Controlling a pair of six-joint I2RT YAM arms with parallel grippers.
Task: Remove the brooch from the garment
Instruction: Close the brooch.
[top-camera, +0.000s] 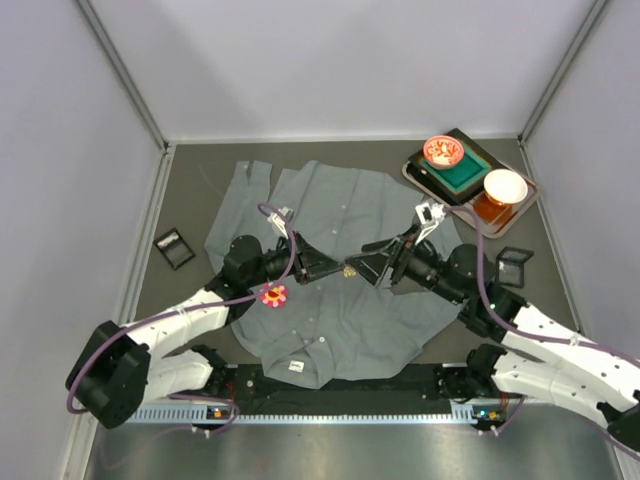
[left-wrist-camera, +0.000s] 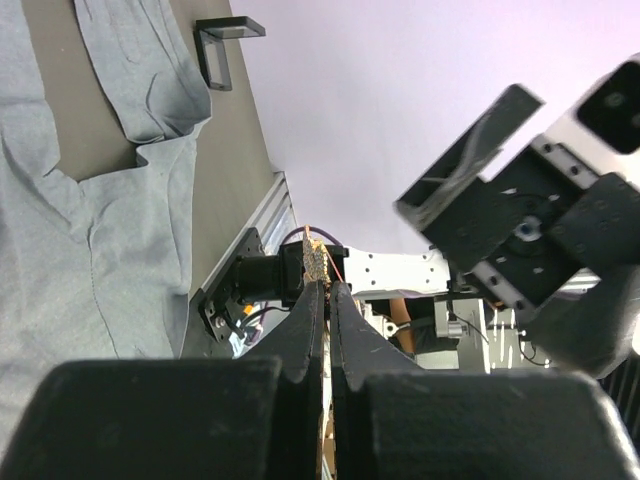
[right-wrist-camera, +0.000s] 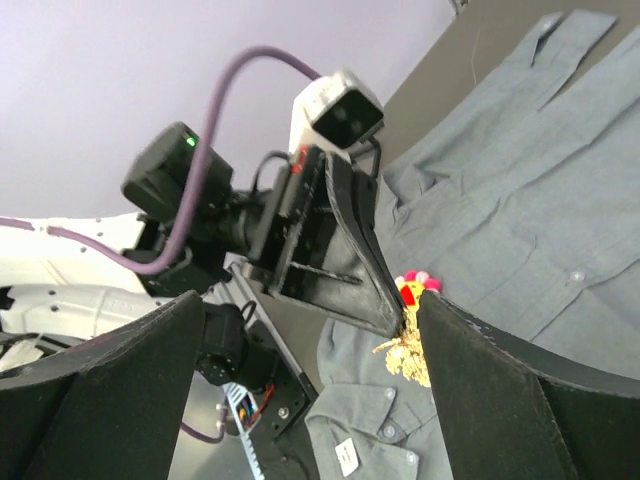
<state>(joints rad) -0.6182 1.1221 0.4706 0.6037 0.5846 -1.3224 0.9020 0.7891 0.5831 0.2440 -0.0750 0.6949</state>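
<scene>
The garment (top-camera: 340, 235) is a grey button-up shirt spread flat on the dark table; it also shows in the left wrist view (left-wrist-camera: 70, 220) and the right wrist view (right-wrist-camera: 520, 200). A small gold glittery brooch (top-camera: 349, 270) (left-wrist-camera: 317, 262) (right-wrist-camera: 410, 352) sits pinched at the tips of my left gripper (top-camera: 343, 270) (left-wrist-camera: 327, 285), which is shut on it and held above the shirt's middle. My right gripper (top-camera: 368, 268) (right-wrist-camera: 310, 305) faces it from the right, open wide, with the left fingertips and the brooch between its fingers (right-wrist-camera: 500, 400). The brooch lies close against the right-hand finger.
A pink and yellow flower pin (top-camera: 272, 294) (right-wrist-camera: 415, 287) lies on the shirt beside the left arm. A tray (top-camera: 415, 172) with a red bowl (top-camera: 442, 151), a green block and a white cup (top-camera: 504, 185) stands back right. Small black holders (top-camera: 175, 248) (top-camera: 515, 264) flank the shirt.
</scene>
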